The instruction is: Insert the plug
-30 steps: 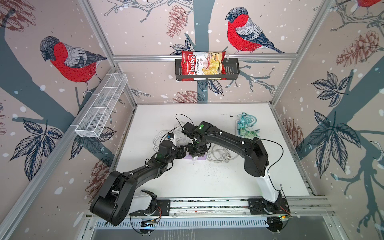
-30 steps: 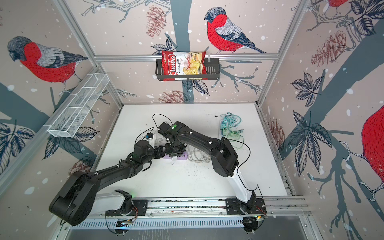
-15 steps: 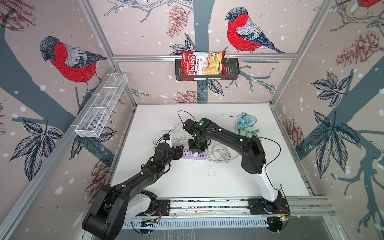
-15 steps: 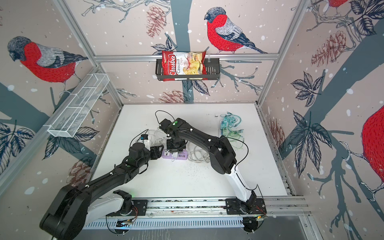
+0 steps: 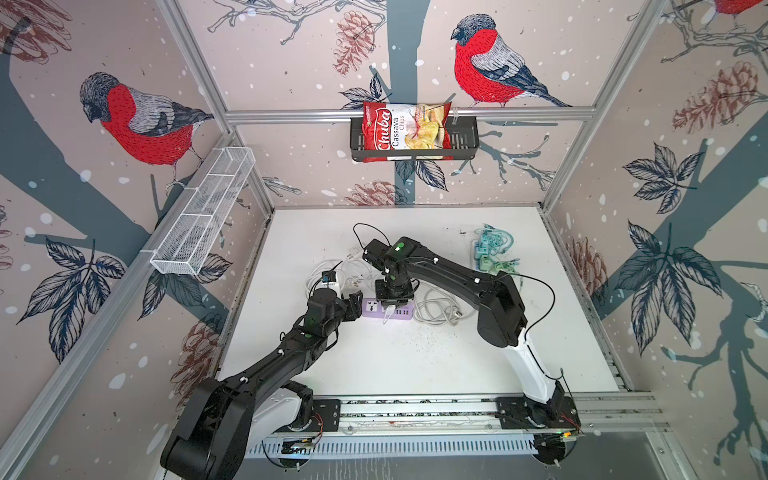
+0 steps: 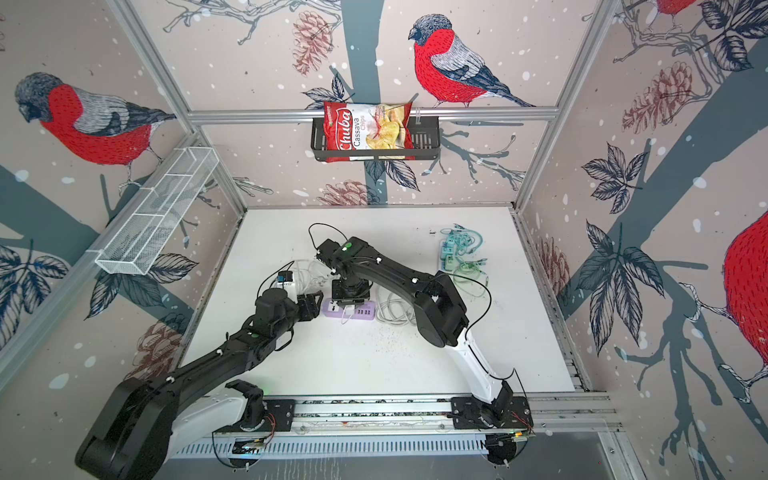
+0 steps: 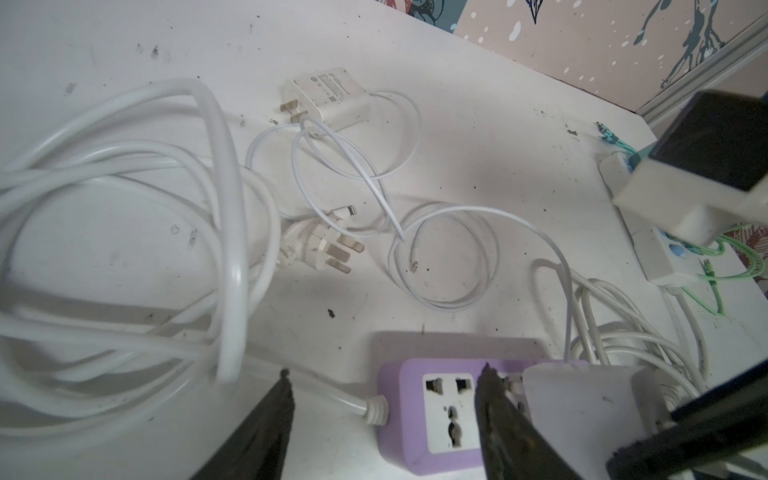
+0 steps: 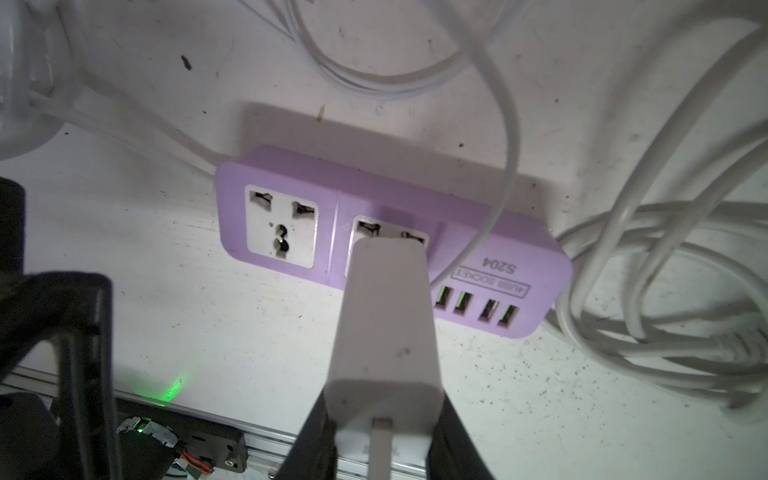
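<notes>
While right gripper (image 8: 382, 415) clamps the white charger (image 8: 386, 316) at the power strip (image 8: 519, 249), left gripper (image 7: 385, 372) stands wide at its cord end; black basket (image 5: 465, 141) holds a chip bag (image 5: 405, 129).

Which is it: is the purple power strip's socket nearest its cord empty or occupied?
Empty: that socket shows three bare holes; the white charger, in the right gripper, is at the next socket.

White plug (image 8: 384, 324) at purple power strip (image 8: 534, 249)
</notes>
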Tool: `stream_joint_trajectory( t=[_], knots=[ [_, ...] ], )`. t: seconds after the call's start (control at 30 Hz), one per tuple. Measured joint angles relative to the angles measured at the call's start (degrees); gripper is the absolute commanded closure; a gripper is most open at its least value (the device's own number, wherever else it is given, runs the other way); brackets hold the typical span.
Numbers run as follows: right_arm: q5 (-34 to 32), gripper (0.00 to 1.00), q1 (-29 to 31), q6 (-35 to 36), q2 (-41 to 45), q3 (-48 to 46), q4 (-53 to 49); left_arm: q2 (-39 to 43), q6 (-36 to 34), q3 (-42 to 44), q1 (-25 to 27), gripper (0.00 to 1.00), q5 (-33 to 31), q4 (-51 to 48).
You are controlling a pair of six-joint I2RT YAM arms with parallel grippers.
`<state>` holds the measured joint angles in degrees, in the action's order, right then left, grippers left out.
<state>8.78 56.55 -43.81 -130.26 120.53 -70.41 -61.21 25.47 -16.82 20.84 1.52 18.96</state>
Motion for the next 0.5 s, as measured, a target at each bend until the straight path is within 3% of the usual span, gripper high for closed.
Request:
stream_joint_trajectory(
  t=[0.5],
  knots=[
    [2.3, 1.0, -0.1, 0.0, -4.6, 6.4, -6.2, 1.8, -0.1, 0.8, -0.1, 0.31, -0.1, -0.1]
  ],
)
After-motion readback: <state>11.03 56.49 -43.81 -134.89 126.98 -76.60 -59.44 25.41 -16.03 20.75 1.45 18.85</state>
